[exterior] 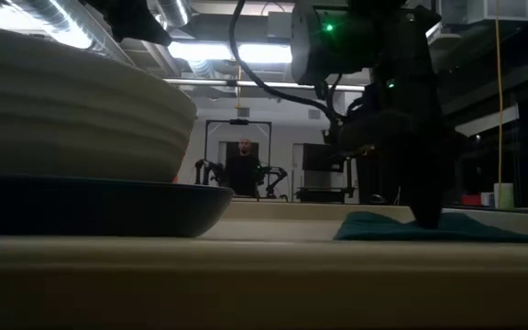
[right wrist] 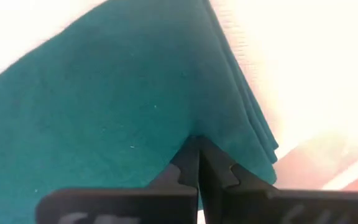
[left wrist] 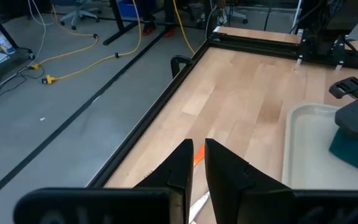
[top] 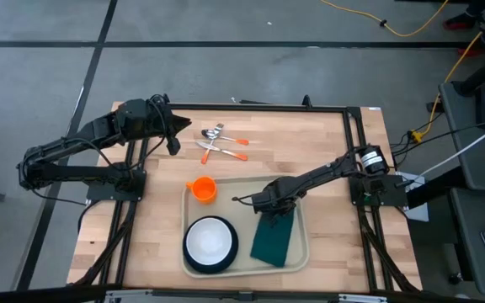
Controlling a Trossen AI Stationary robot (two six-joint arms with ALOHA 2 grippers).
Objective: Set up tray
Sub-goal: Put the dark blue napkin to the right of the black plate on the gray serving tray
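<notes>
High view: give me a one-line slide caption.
Right tool shut on the green napkin in the tray, beside the bowl on its plate; left tool near cutlery.

The tray's (top: 244, 187) far strip is bare except at its left corner and where the right arm (top: 318, 175) slants across it, its closed gripper (top: 269, 208) pressed on the green napkin (top: 273, 242). The bowl on its plate (top: 210, 244) fills the near left, an orange cup (top: 203, 189) blocks the far left corner, and cutlery (top: 221, 143) lies beyond, near the left gripper (top: 173, 143).

Grey floor (top: 226, 25) with yellow cables (left wrist: 73, 56), ceiling lights (exterior: 227, 52).
</notes>
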